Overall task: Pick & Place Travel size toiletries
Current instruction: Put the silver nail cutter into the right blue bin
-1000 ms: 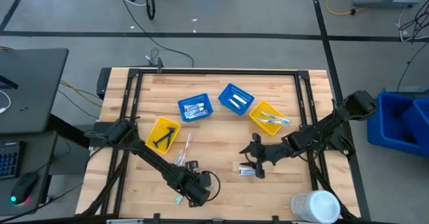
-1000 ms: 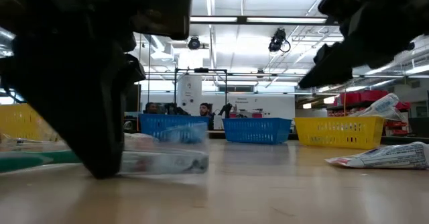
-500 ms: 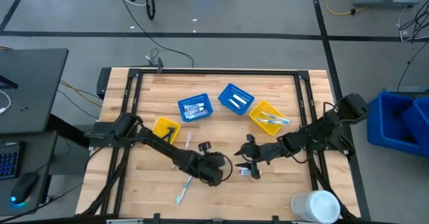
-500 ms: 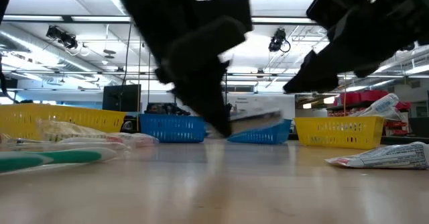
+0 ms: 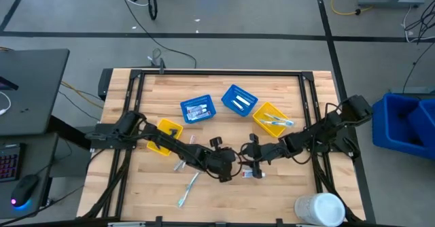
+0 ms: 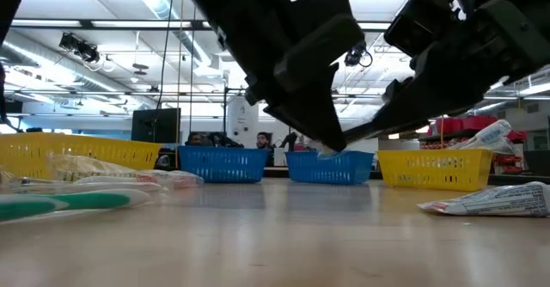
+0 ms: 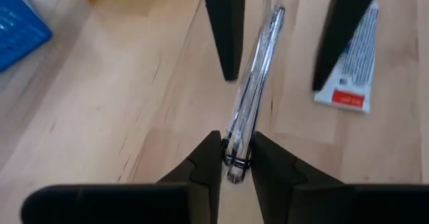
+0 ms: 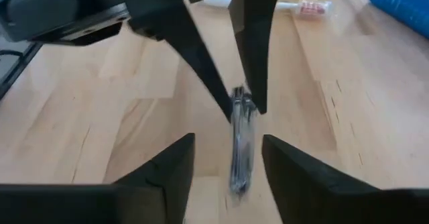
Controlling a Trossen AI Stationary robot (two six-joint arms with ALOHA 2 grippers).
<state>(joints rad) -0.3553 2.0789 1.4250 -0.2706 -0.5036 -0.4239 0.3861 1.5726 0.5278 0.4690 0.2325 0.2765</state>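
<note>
My left gripper point(image 7: 236, 143) is over the table's middle point(image 5: 234, 164), shut on a slim toiletry in clear wrap point(image 7: 258, 70). My right gripper point(image 8: 228, 138) faces it from the right point(image 5: 250, 160) and is open. Its fingers point(image 7: 224, 29) stand on either side of the toiletry's free end without touching it. A white tube with a red mark point(image 7: 352, 56) lies flat on the wood just below them. Two toothbrushes point(image 5: 187, 189) lie on the table toward the near left. My left gripper pinches the slim toiletry by one end point(image 7: 234, 158) between its two fingertips. The fingers slant down from the table's left. The toiletry sticks out beyond them toward my right gripper, lifted clear of the table point(image 8: 240, 147).
Two blue baskets point(image 5: 198, 109) point(image 5: 238, 100) stand at the far middle. One yellow basket point(image 5: 270, 118) stands right of them and another point(image 5: 163, 135) under my left arm. A large white cylinder point(image 5: 319, 208) is at the near right corner. Bare wood lies along the near edge.
My left gripper has risen from the near left part of the table and swung toward the right and far side, to the middle. It has carried the slim toiletry up off the wood. The toiletry now sits between my right gripper's fingers.
</note>
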